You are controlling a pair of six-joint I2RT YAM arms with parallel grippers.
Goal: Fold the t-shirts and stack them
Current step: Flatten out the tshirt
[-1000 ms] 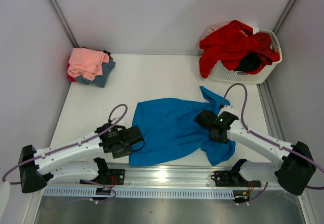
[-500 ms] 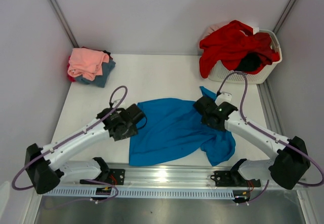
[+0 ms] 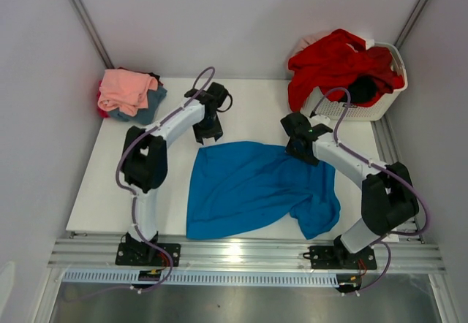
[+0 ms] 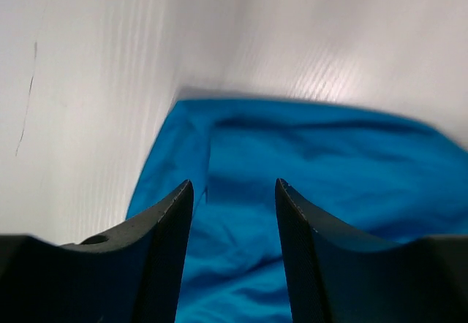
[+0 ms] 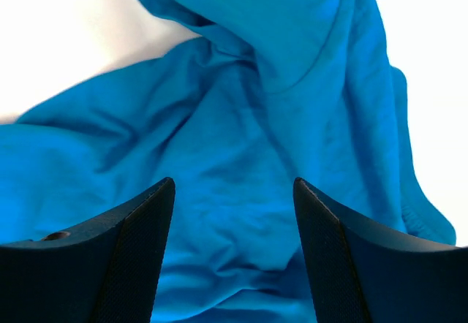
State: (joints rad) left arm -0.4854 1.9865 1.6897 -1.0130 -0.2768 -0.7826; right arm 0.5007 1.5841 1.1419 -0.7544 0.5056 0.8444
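On table (image 3: 102,191) centre, blue tee (image 3: 248,188) lies flat, wider L-R. L gripper (image 3: 207,137) just beyond far-left corner, R gripper (image 3: 296,152) over far-right corner. Both jaws spread, nothing pinched. Tee lies nearward of both; each arm nearest its own corner.

The top view is bright and evenly lit from overhead, in sharp focus, with soft, faint shadows. Glare marks the rail (image 3: 234,250). The left wrist view is blurred beyond the fingers. In the right wrist view the table (image 5: 44,38) is blown out white. The shirt (image 5: 241,155) is sharp, and the fingers (image 5: 124,264) are dark and featureless.
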